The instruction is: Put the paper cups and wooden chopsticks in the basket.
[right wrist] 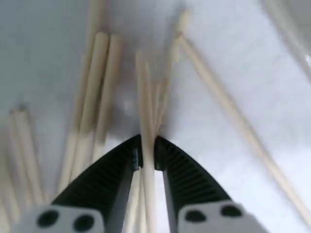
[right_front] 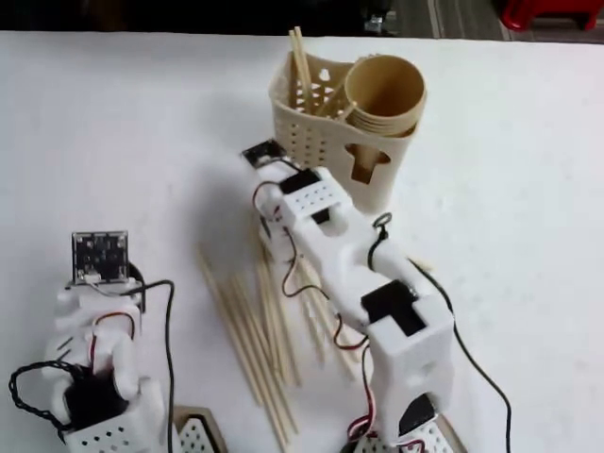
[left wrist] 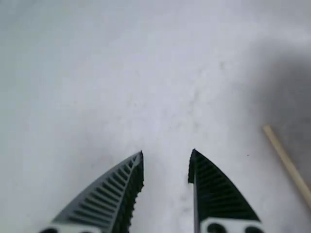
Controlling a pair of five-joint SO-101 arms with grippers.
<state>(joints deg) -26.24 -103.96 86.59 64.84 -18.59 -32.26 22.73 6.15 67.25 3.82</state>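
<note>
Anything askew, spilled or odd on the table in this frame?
Loose wooden chopsticks lie fanned and crossing on the table before the upright basket. The right end effector pinches one. The paper cups sit nested in the basket; nothing looks damaged.

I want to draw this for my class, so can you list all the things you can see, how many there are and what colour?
table: one, white, under everything.
basket: one, cream, at the table's far side.
paper cups: a nested stack, count unclear, tan, in the basket.
chopsticks in basket: a few, pale wood, upright beside the cups.
loose chopsticks: many, pale wood, lying on the table between the arms.
held chopsticks: one or two, pale wood, pinched among the loose ones.
left gripper: one, black fingers, open over bare table.
right gripper: one, black fingers, shut on the held chopsticks.
</note>
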